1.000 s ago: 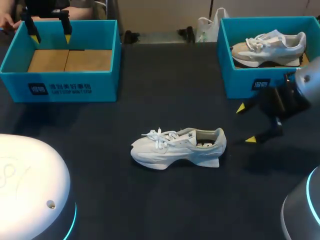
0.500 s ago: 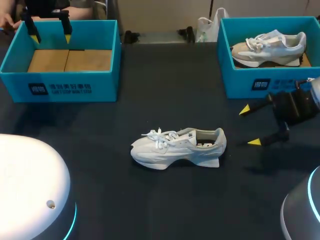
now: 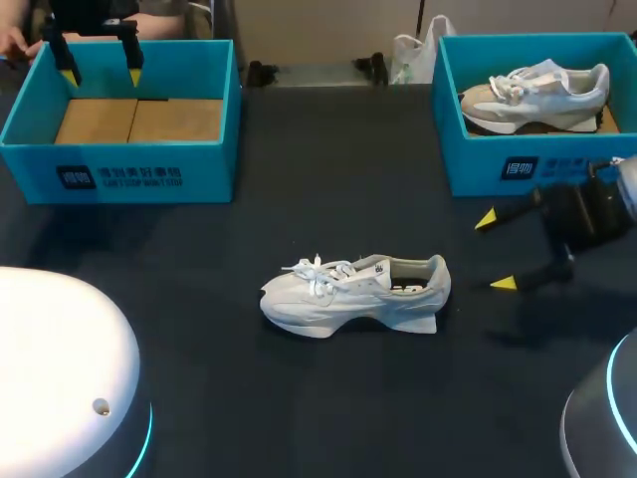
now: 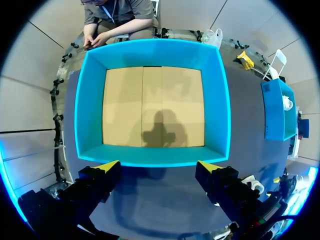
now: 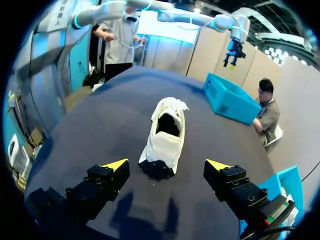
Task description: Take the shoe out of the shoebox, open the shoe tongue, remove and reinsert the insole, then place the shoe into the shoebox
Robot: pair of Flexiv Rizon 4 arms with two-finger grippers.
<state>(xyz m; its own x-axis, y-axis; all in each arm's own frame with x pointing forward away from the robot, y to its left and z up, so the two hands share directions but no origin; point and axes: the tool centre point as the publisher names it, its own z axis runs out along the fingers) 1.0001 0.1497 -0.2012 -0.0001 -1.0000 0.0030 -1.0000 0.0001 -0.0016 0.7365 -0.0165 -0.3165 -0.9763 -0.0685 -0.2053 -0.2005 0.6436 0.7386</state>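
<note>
Your left gripper [image 3: 101, 76] hangs over the left shoebox [image 3: 119, 169], far back-left of the white shoe [image 3: 353, 294], fingers wide apart, holding nothing. The shoe stands upright on the table [image 3: 299, 179], toe left. Your right gripper [image 3: 495, 251] is near its heel, spread wide, holding nothing. Back-right of the shoe, the right shoebox [image 3: 498, 169] holds a second sneaker [image 3: 537, 90].

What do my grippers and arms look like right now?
Both the left gripper and the right gripper have two black, blocky fingers ending in bright yellow wedge-shaped tips. The arm housings are smooth, rounded and white-grey, edged with a glowing cyan ring.
</note>
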